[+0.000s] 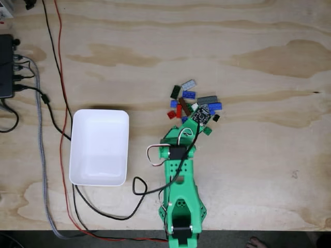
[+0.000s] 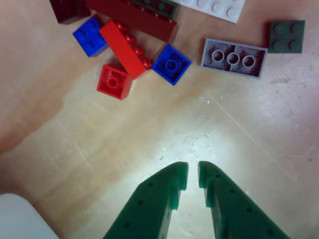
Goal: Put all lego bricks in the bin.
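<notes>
The lego bricks (image 1: 194,101) lie in a loose pile on the wooden table, right of the bin (image 1: 99,147), which is white, shallow and holds nothing. My green gripper (image 1: 199,118) reaches up from the bottom edge to the near side of the pile. In the other view the gripper (image 2: 193,174) is shut with nothing between its fingertips (image 2: 172,181), hovering over bare wood just short of a small red brick (image 2: 114,81), a long red brick (image 2: 125,49), a blue square brick (image 2: 171,64) and a grey plate (image 2: 234,58). A corner of the bin (image 2: 20,219) shows at lower left.
A black box (image 1: 6,64) with plugged cables sits at the left edge. Red, black and braided grey cables (image 1: 41,155) run down past the bin's left side. A black cable (image 1: 139,188) loops beside the arm. The table's front edge is at the bottom.
</notes>
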